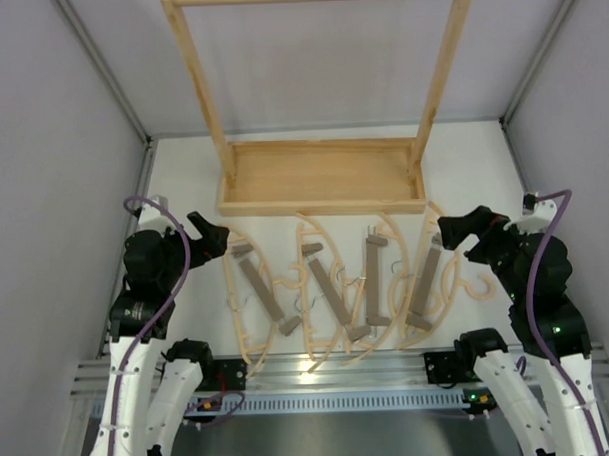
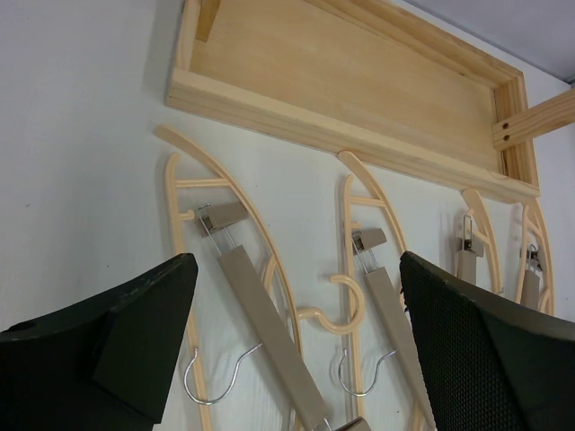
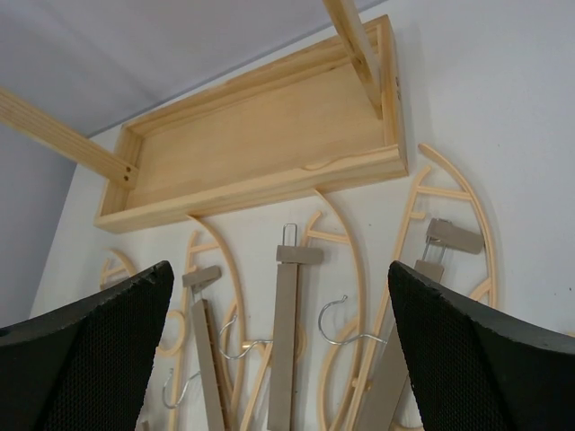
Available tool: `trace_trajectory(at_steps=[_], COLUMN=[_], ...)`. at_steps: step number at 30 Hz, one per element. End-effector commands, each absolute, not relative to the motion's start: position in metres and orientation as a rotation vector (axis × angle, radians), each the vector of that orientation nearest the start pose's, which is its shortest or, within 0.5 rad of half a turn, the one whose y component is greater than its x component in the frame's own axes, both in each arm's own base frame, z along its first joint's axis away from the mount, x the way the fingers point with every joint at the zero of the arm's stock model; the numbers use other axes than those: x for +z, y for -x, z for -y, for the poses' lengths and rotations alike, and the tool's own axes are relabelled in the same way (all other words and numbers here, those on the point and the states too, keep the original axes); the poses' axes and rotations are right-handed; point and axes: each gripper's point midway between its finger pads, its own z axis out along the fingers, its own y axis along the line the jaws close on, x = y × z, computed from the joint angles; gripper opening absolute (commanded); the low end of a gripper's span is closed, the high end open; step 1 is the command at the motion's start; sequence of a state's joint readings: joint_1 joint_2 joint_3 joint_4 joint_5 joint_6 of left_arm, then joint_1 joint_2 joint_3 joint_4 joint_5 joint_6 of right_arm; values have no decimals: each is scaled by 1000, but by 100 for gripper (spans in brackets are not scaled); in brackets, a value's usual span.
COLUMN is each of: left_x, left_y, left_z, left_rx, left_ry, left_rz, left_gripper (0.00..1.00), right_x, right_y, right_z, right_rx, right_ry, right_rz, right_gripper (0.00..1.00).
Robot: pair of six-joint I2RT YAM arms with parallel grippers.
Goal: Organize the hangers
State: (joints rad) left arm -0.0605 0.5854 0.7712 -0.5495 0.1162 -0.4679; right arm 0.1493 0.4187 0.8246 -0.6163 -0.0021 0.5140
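Note:
Several hangers lie flat on the white table just in front of the rack's tray. Pale curved ones (image 1: 233, 306) overlap straight brown-grey clamp bars (image 1: 332, 295) with thin metal hooks. My left gripper (image 1: 217, 238) hangs open above the left end of the row. In its wrist view the left gripper (image 2: 298, 260) frames a clamp bar (image 2: 265, 319) and a pale wooden hook (image 2: 346, 310), touching neither. My right gripper (image 1: 447, 231) is open above the right end. The right gripper (image 3: 280, 267) looks down on an upright clamp bar (image 3: 284, 332), with nothing between its fingers.
The big pale wooden rack frame (image 1: 201, 81) rises from a tray base (image 1: 324, 202) at the back middle of the table. The same tray (image 2: 341, 135) fills the top of both wrist views (image 3: 260, 184). Grey walls close in left and right.

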Motion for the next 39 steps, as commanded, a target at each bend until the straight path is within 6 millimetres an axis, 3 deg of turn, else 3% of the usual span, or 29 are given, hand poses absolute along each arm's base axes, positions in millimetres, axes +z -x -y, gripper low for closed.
trace_trajectory(at_steps=[1,29,35,39], left_x=[240,236,210,187], left_y=[-244,-247,-259,-258], left_z=[54,49,39,48], left_rx=[-462,-433,-340,-332], left_ry=[298,325,453,544], left_rz=[-1933,-1944,-2059,-2136], left_gripper=[98,98,89,82], right_x=[281,261,254,251], right_y=[-209,-213,-216,-219], right_z=[-50,-61,-62,-65], right_rx=[456,491,493,506], right_ry=[-322,-293,-299,-293], right_rz=[-1793,-1886,-1907,-1908], right_gripper=[100,100,100,99])
